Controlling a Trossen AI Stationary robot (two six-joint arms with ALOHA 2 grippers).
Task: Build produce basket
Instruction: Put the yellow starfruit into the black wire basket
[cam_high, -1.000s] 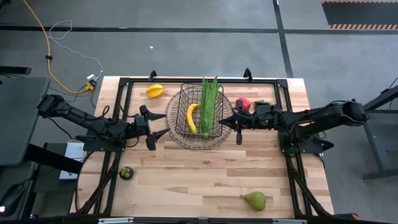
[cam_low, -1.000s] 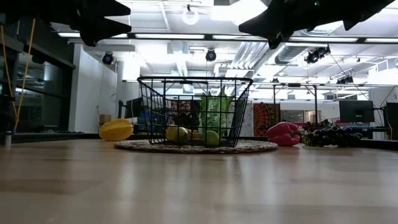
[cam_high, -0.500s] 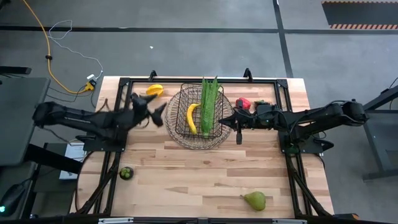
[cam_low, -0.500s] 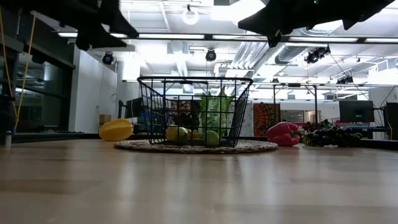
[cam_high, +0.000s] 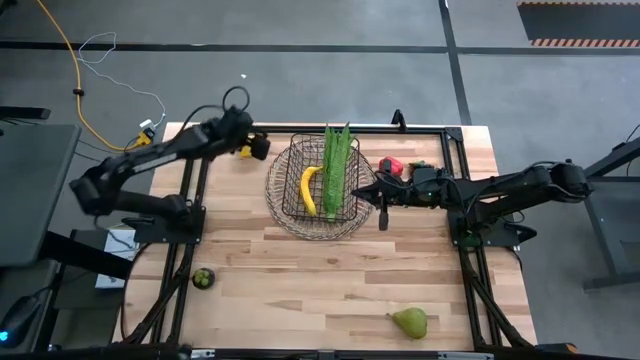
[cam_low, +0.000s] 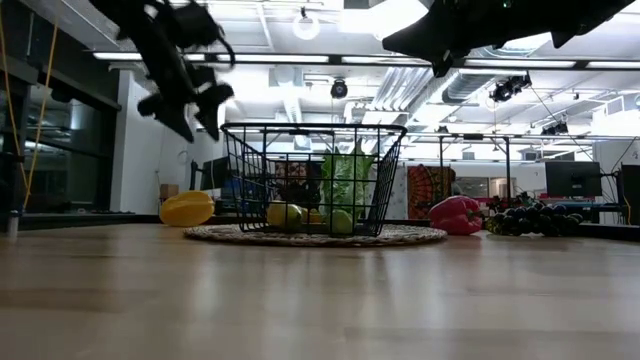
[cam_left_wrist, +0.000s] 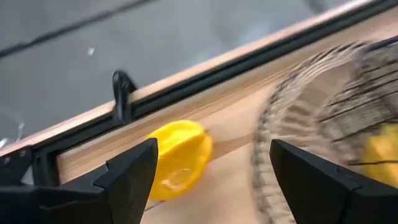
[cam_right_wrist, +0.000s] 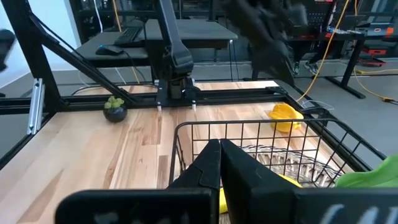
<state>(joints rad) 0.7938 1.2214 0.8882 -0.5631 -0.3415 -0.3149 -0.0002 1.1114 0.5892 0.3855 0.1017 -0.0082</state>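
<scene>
The dark wire basket (cam_high: 318, 185) stands on a round woven mat and holds a yellow banana (cam_high: 308, 190) and a long green leafy bunch (cam_high: 335, 168). A yellow-orange pepper (cam_left_wrist: 177, 158) lies on the table at the far left, left of the basket. My left gripper (cam_left_wrist: 211, 155) is open in the air above it, fingers either side, touching nothing; it also shows in the high view (cam_high: 252, 147). My right gripper (cam_high: 372, 193) is shut and empty, high above the basket's right edge (cam_right_wrist: 219, 149).
A red pepper (cam_high: 391, 166) and dark grapes (cam_high: 420, 167) lie right of the basket, under my right arm. A small dark green fruit (cam_high: 203, 277) lies near the left edge. A green pear (cam_high: 409, 321) lies at the near right. A black frame rail (cam_left_wrist: 186, 93) runs along the far edge.
My left gripper has swung from beside the basket's left side toward the table's far edge, to above the yellow-orange pepper, turning and tipping downward. It has stayed open. My right gripper has kept still.
</scene>
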